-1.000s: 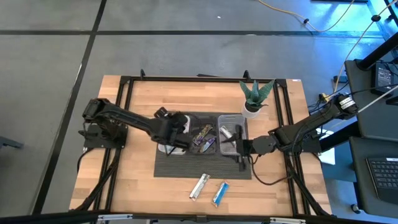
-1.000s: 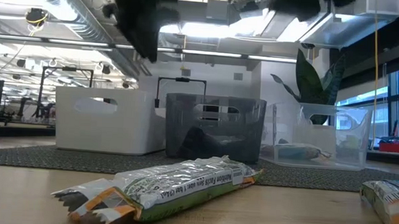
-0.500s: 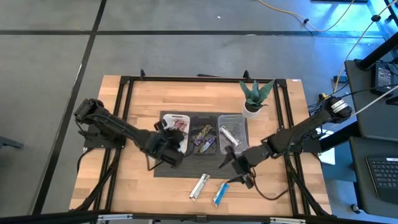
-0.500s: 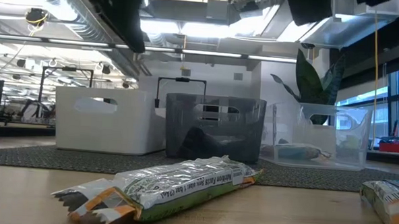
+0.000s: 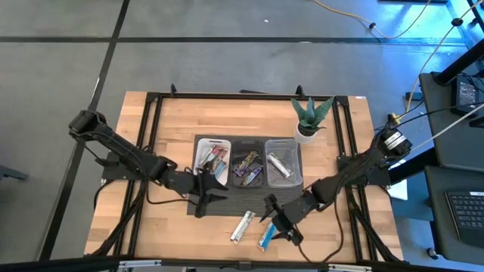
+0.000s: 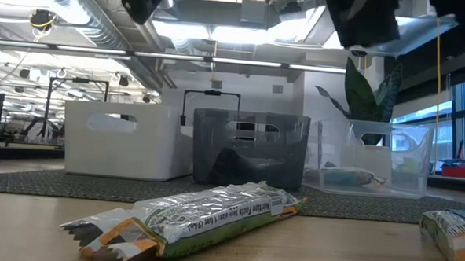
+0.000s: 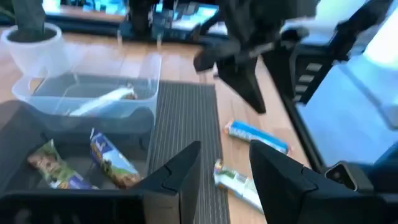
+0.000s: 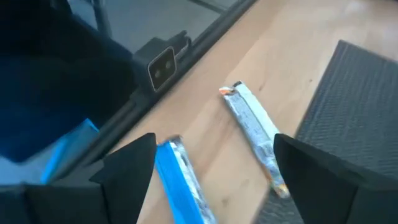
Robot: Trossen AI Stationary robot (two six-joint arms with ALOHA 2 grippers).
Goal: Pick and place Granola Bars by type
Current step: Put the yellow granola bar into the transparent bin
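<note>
Two granola bars lie flat on the bare wood near the front edge: a silver one [image 5: 242, 225] [image 8: 255, 137] and a blue one [image 5: 266, 236] [image 8: 180, 180]. My right gripper [image 5: 275, 220] [image 8: 214, 143] hovers open just above and to the right of them, slanting down, touching neither. My left gripper [image 5: 204, 193] [image 7: 224, 155] stands open over the mat's near left corner, almost level, nothing between its fingers. More bars lie in the white tray [image 5: 203, 143], the black tray [image 5: 248, 143] and the clear tray [image 5: 296, 155].
The three trays stand side by side on a dark ribbed mat [image 5: 227, 205]. A potted plant [image 5: 308, 121] stands behind the clear tray. A black frame rail [image 5: 155, 136] runs round the table. Bare wood lies to the left and right of the mat.
My left gripper has drawn back from above the white tray toward the near edge and tipped up from pointing down to almost level. My right gripper has swung from the clear tray toward the near edge and sunk over the two bars on the wood. The bars have not moved.
</note>
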